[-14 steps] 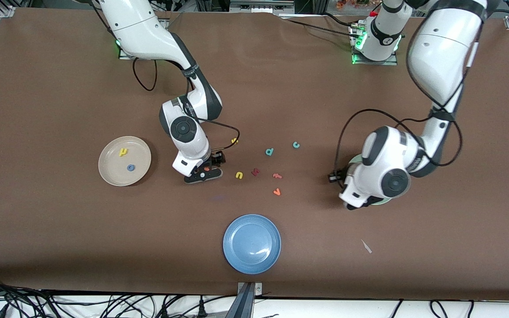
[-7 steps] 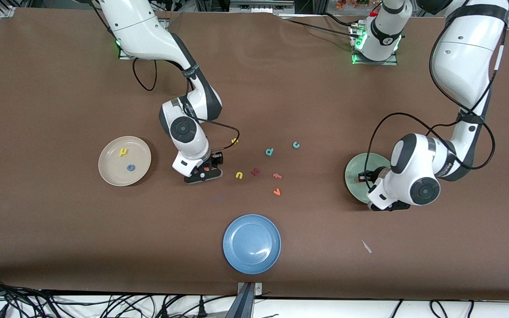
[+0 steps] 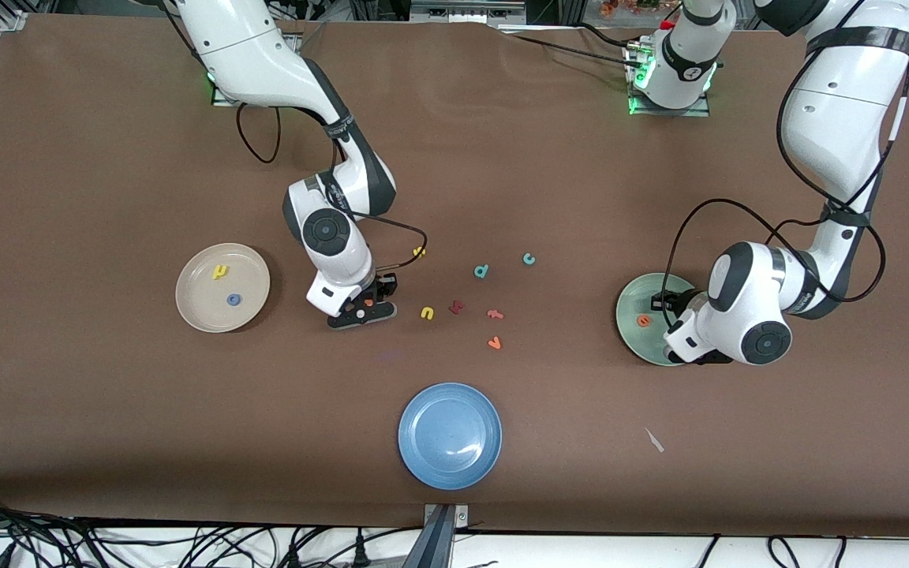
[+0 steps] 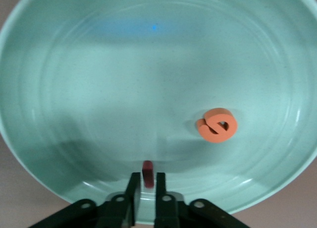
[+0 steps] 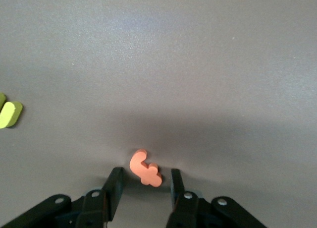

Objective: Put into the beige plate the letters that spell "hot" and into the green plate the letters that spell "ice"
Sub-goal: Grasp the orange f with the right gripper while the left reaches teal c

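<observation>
The beige plate (image 3: 200,306) holds the yellow "h" (image 3: 220,271) and blue "o" (image 3: 233,300). My right gripper (image 5: 146,178) is down on the table beside that plate, open, one finger on each side of the orange "t" (image 5: 145,168) with a gap on both sides; the "t" (image 3: 368,302) also shows between them from the front. My left gripper (image 4: 147,181) hangs low over the green plate (image 4: 99,89), narrowly open, with the dark red "i" (image 4: 147,172) standing at its fingertips. The orange "e" (image 3: 643,320) lies in the green plate (image 3: 634,300). The teal "c" (image 3: 529,258) lies on the table.
Loose letters lie mid-table: yellow "s" (image 3: 419,252), teal "d" (image 3: 482,271), yellow "u" (image 3: 427,313), a dark red angular letter (image 3: 456,306), a salmon letter (image 3: 495,314) and an orange one (image 3: 494,342). A blue plate (image 3: 450,435) sits nearest the front camera.
The left arm swung toward its own end of the table, uncovering the green plate and the "e", and its fingers eased apart. The right gripper's fingers narrowed around the "t".
</observation>
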You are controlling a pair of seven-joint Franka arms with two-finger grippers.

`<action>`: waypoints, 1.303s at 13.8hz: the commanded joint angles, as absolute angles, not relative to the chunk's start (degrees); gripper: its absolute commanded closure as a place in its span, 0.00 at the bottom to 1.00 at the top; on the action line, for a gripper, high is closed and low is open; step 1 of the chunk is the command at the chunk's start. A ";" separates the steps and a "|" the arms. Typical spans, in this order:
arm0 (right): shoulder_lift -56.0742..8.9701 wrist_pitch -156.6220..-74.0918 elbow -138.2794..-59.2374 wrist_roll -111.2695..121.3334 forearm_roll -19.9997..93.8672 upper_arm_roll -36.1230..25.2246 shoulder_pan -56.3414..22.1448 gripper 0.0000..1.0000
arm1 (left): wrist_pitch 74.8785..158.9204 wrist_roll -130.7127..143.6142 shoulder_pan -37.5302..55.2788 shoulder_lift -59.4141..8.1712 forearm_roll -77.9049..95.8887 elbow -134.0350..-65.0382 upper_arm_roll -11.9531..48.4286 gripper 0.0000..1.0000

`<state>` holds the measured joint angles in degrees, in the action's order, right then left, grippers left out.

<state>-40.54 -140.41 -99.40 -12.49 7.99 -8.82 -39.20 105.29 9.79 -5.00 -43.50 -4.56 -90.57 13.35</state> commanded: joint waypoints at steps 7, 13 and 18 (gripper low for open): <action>-41.31 -140.01 -98.44 -12.22 8.00 -8.53 -39.02 0.70 | 100.81 29.75 0.52 -39.55 -5.19 -90.09 21.34 0.00; -41.40 -140.10 -98.44 -12.48 8.00 -8.53 -39.11 0.80 | 108.70 36.21 8.86 -40.34 0.36 -92.89 22.59 0.00; -41.57 -140.19 -98.44 -12.66 8.00 -8.53 -39.02 0.87 | 115.31 30.77 13.88 -39.11 -8.23 -97.21 22.85 0.00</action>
